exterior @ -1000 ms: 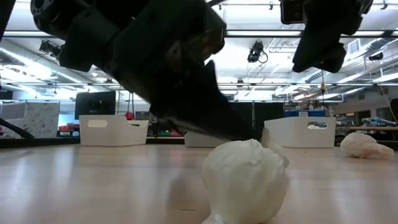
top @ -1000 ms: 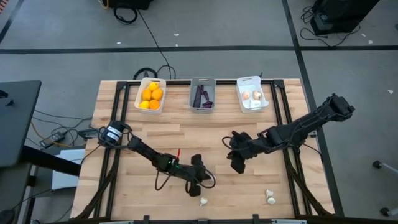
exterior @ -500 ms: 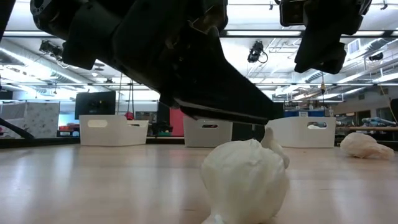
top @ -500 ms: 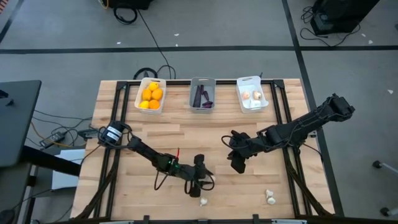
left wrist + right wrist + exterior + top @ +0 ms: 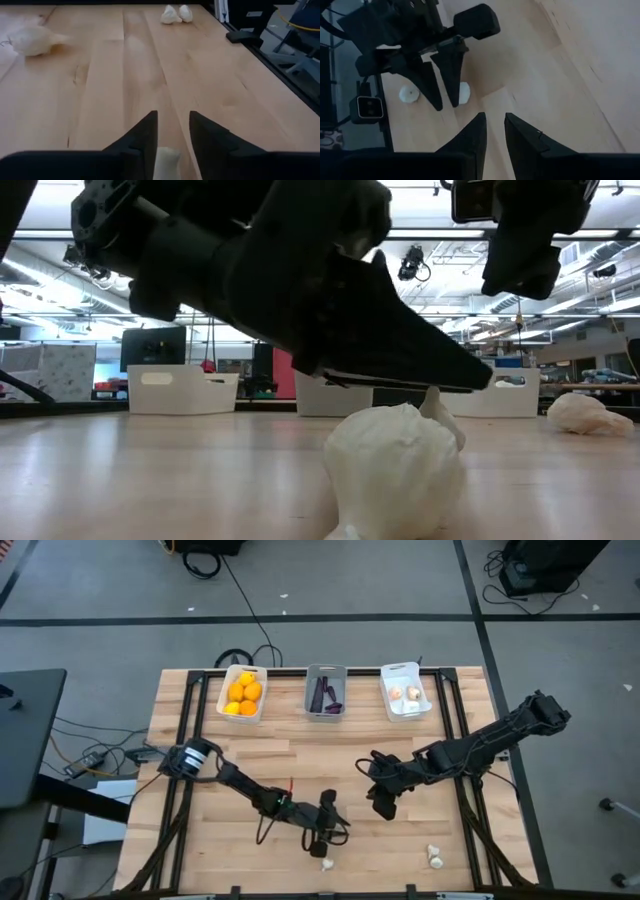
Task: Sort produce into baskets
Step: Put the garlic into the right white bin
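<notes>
Bench (image 5: 200,740) layout first: three baskets line its far edge, w/ the orange-fruit basket (image 5: 243,693), the purple-piece basket (image 5: 325,691) and the garlic basket (image 5: 404,690) side by side. Relative to that row, both arms work well toward the near edge.

Left arm has swung since a sec ago: its elbow is farther in over the bench and the left gripper (image 5: 322,846) has slid over to sit just above the near garlic bulb (image 5: 327,864). In your low view the fingers now hang right over that bulb (image 5: 395,468), tips past its stem, where before they sat short of it. Fingers are apart, w/ the bulb showing between them in the left wrist view (image 5: 167,161), not yet pinched. Judgement: you're lined up for the grab; next is descend and close, then carry to the garlic basket.

Right gripper (image 5: 384,802) hasn't shifted; it waits mid-bench, fingers nearly together, nothing held. Two more loose bulbs lie near the bench's front edge, so at least three bulbs left.

No brands, labels or readable writing anywhere.
</notes>
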You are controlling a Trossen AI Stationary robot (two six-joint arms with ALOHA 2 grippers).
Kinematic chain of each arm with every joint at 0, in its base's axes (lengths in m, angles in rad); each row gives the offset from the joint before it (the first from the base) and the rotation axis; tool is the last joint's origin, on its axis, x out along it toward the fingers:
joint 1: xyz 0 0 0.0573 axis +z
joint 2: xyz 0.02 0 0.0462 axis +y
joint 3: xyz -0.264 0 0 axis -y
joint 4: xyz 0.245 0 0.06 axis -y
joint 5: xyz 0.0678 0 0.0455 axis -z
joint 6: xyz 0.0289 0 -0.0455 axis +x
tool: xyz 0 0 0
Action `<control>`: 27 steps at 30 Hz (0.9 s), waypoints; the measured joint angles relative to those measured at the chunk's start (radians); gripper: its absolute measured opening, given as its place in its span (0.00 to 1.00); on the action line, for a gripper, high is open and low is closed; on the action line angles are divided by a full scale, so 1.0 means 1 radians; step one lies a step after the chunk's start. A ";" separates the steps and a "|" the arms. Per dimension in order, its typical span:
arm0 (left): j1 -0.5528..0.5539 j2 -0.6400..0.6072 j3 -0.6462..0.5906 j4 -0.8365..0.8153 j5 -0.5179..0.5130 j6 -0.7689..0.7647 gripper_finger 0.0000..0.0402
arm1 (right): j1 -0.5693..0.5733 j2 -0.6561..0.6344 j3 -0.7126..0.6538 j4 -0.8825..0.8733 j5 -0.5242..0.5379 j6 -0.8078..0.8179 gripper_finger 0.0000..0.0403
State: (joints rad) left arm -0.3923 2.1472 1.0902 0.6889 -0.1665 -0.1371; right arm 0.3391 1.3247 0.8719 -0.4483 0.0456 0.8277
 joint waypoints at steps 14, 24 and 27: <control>0.025 -0.004 0.013 -0.055 -0.009 -0.129 0.02 | -0.008 0.000 0.000 -0.002 -0.014 -0.045 0.20; 0.156 -0.146 0.010 0.024 -0.022 -0.246 0.01 | -0.045 0.000 0.000 -0.154 -0.014 0.017 0.21; 0.212 -0.187 0.011 0.035 -0.024 -0.348 0.01 | -0.073 0.000 0.000 -0.147 -0.014 0.036 0.23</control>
State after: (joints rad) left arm -0.1805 1.9605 1.1015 0.7238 -0.1903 -0.4850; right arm 0.2661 1.3247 0.8716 -0.5954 0.0317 0.8636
